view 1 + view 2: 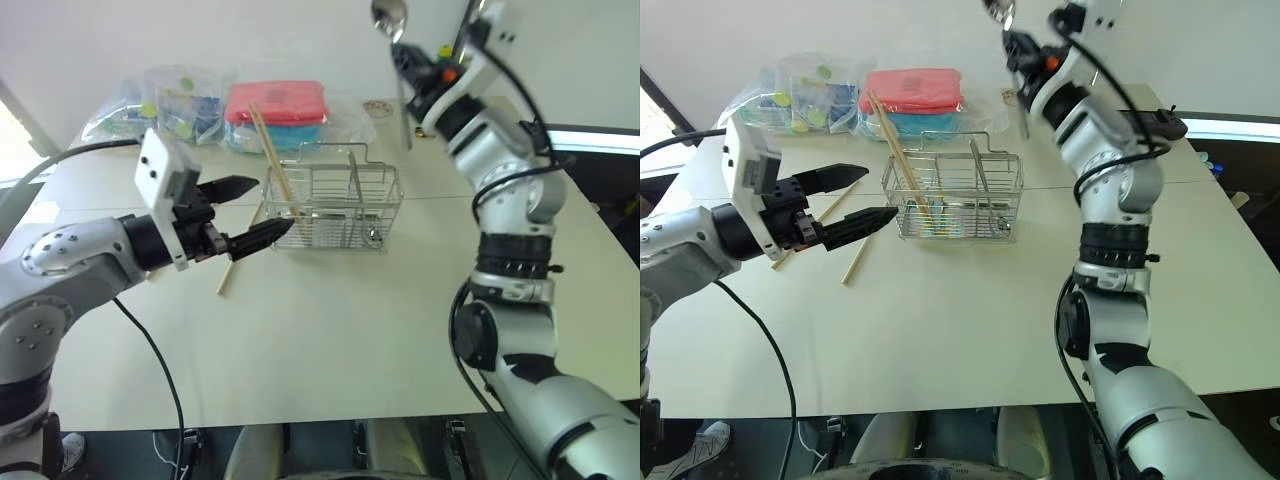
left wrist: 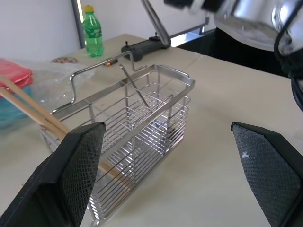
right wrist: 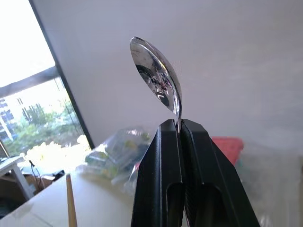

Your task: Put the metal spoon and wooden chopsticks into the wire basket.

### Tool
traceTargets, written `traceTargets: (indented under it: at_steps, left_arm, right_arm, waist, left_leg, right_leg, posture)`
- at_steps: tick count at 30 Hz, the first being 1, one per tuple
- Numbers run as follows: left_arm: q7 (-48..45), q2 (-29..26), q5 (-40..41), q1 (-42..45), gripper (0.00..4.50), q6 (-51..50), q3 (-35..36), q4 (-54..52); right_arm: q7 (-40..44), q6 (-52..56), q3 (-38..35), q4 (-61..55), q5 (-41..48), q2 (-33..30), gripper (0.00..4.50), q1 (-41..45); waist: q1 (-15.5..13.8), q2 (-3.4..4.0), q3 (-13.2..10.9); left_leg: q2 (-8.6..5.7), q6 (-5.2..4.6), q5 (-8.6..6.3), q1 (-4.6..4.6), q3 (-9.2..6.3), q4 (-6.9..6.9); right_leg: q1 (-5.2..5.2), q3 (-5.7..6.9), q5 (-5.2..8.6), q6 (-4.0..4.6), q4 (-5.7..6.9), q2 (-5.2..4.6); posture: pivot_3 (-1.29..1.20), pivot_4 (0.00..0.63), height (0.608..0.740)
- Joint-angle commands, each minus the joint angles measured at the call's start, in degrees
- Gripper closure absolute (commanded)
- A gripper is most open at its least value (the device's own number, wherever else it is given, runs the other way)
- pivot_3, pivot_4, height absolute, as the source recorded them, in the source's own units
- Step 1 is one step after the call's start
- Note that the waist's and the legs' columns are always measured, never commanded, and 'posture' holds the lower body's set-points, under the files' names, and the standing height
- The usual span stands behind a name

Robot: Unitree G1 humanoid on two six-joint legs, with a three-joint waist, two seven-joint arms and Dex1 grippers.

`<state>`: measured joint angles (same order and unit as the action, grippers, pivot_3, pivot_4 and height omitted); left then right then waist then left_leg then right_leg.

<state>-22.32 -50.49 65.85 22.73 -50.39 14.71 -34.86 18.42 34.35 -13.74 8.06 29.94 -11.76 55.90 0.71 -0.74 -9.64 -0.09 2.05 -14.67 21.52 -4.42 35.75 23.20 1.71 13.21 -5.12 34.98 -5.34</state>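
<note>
The metal spoon (image 3: 158,78) stands bowl-up in the air, its handle pinched between the fingers of my right gripper (image 1: 405,58), which is shut on it high above and just behind the wire basket's right end. The wire basket (image 1: 335,205) stands on the table. Two wooden chopsticks (image 1: 272,160) lean out of its left compartment. Another chopstick (image 1: 228,275) lies on the table by the basket's left end. My left gripper (image 1: 250,212) hovers open beside that end with nothing between its fingers (image 2: 80,165).
A red-lidded plastic box (image 1: 277,100) and clear bags (image 1: 170,100) lie behind the basket. A green bottle (image 2: 93,35) and a black object (image 2: 147,47) sit further back. The table (image 1: 330,330) is bare in front of the basket.
</note>
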Motion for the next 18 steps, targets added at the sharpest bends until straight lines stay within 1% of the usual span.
traceTargets:
  at_steps: [1,9,15,18]
  left_arm:
    - [0.59,-0.38,0.72,-0.46,0.0,0.74,2.89,-1.87]
    - [1.8,-0.87,1.93,-0.74,0.0,0.04,3.78,-2.23]
    - [1.4,-1.13,1.71,0.01,0.0,-0.26,3.39,-1.47]
    - [0.83,-1.38,1.41,0.85,0.0,-0.32,2.94,-0.84]
  right_arm:
    - [-0.16,-1.77,0.98,-4.48,0.17,0.83,4.42,-1.52]
    - [-0.23,-1.94,4.23,-7.23,-0.27,2.37,4.42,-6.67]
    - [-1.1,-3.57,5.23,-7.39,-0.99,3.93,4.42,-7.93]
    - [-1.74,-4.5,4.82,-6.77,-1.17,4.29,3.59,-7.78]
  waist:
    - [0.06,0.01,0.0]
    - [0.27,0.0,0.0]
    - [0.27,0.0,0.0]
    - [0.16,0.0,0.0]
  left_leg:
    - [-0.01,0.0,0.0,0.0,0.01,0.0]
    - [0.0,0.0,0.0,-0.05,-0.01,-0.04]
    - [0.0,0.0,0.0,-0.06,-0.01,-0.06]
    - [0.0,0.0,0.0,-0.05,-0.02,-0.06]
  right_leg:
    - [0.01,-0.01,0.0,0.0,0.0,0.0]
    - [0.04,0.0,0.0,-0.01,0.07,0.02]
    - [0.06,0.0,0.0,-0.01,0.08,0.03]
    - [0.06,0.0,0.0,0.0,0.07,0.03]
  posture:
    - [0.0,0.15,0.708]
    - [0.0,0.15,0.708]
    - [0.0,0.15,0.708]
    - [0.0,0.15,0.708]
